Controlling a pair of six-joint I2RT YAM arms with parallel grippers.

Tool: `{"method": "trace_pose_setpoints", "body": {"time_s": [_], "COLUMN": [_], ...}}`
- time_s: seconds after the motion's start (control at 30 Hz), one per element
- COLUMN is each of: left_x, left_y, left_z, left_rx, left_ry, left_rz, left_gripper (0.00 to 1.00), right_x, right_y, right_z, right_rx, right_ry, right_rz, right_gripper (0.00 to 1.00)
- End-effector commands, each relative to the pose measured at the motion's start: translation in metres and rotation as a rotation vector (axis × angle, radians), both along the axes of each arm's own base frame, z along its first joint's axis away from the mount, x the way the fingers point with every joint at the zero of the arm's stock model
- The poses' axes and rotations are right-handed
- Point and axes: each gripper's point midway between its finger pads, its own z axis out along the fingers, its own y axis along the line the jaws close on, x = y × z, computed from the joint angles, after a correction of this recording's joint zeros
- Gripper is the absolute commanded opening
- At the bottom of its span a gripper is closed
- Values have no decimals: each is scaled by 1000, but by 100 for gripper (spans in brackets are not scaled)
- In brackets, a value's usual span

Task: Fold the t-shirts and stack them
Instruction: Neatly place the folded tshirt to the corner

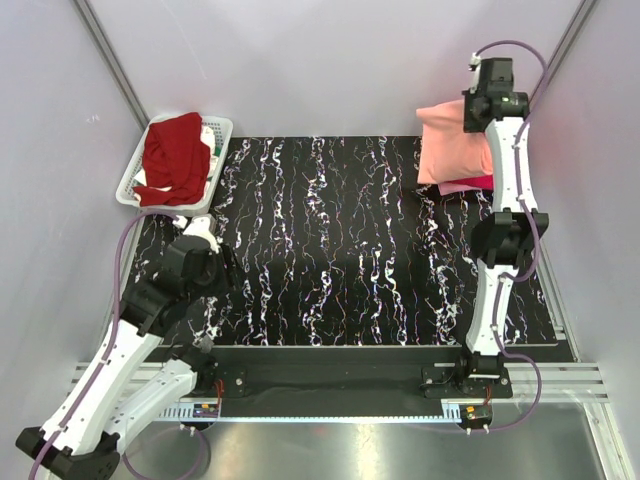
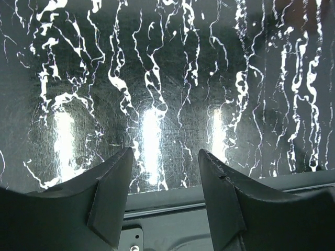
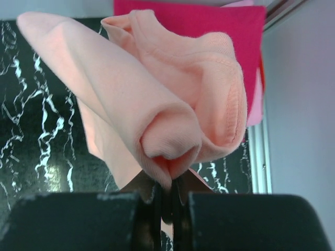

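Right gripper point(image 3: 167, 191) pressed together on a bunched fold of the salmon-peach t-shirt point(image 3: 172, 99), which bulges ahead of it. Crimson t-shirt point(image 3: 209, 23) lies flat just beyond and below. Left gripper point(image 2: 165, 172) spread, empty, well apart.

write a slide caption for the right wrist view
Right tool pinches a bunched salmon-peach t-shirt, with a flat crimson t-shirt behind it on the black marbled table.
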Motion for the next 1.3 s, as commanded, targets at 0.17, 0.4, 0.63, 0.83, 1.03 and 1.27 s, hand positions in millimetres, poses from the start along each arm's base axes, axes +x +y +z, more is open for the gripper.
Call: {"method": "trace_pose_setpoints", "body": {"time_s": [0.17, 0.4, 0.63, 0.83, 1.03, 1.27], "left_x": [7, 7, 8, 8, 7, 6], "left_y": [-2, -2, -4, -5, -2, 0], "left_z": [1, 0, -4, -2, 3, 9], "left_rx": [-3, -1, 5, -4, -10, -22], "left_ry": [-9, -5, 15, 4, -23, -52], "left_rz": [8, 11, 4, -3, 11, 17], "left_gripper": [58, 57, 57, 57, 57, 58], "right_x": [9, 25, 48, 97, 108, 56], "right_y": [-17, -25, -98, -175, -146, -95], "right_z": [67, 22, -8, -42, -11, 92], "right_rx": [60, 154, 108, 103, 202, 394], "right_ry": [-202, -137, -172, -375, -477, -575], "right_rz": [25, 46, -56, -280, -284, -254], "right_gripper": [0, 0, 1, 82, 100, 100]}}
